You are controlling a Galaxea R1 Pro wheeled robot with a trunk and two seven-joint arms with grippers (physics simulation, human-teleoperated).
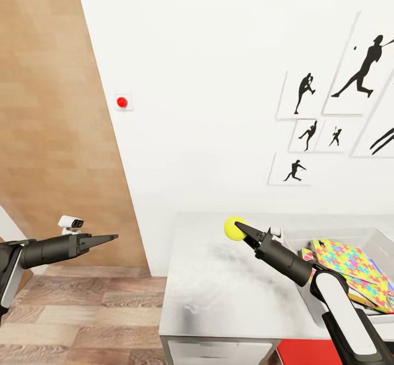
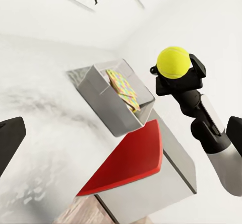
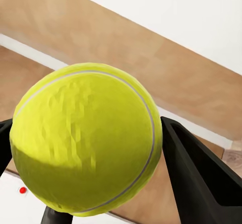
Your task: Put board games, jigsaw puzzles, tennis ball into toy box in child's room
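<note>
Above the counter (image 1: 219, 277), well clear of its pale top, the right end effector (image 1: 243, 232) carries the ball (image 1: 234, 228) pinched between its two fingers, and the close right wrist view shows the ball (image 3: 85, 143) bulging past a dark finger (image 3: 201, 173) on either side. That looks like a shallow hold on a round, springy thing, so the main risk, as I judge it, is a slip: a quick swing or a jolt could squeeze the ball out forward, and from this height it would likely bounce off the counter and roll onto the floor (image 1: 82, 310). The box (image 1: 377, 239) sits near the arm's own elbow side, with the puzzles (image 1: 350, 266) already lying in it, so the arm has to fold back toward itself; a release made too early would drop the ball short of the rim, and one from too high might let it bounce off the puzzles and out over the flared wall. The forearm could also clip the box's near wall in turning. The left end effector (image 1: 109, 238) hangs over the floor beside the counter, holding nothing; how far its fingers are parted I cannot tell.
</note>
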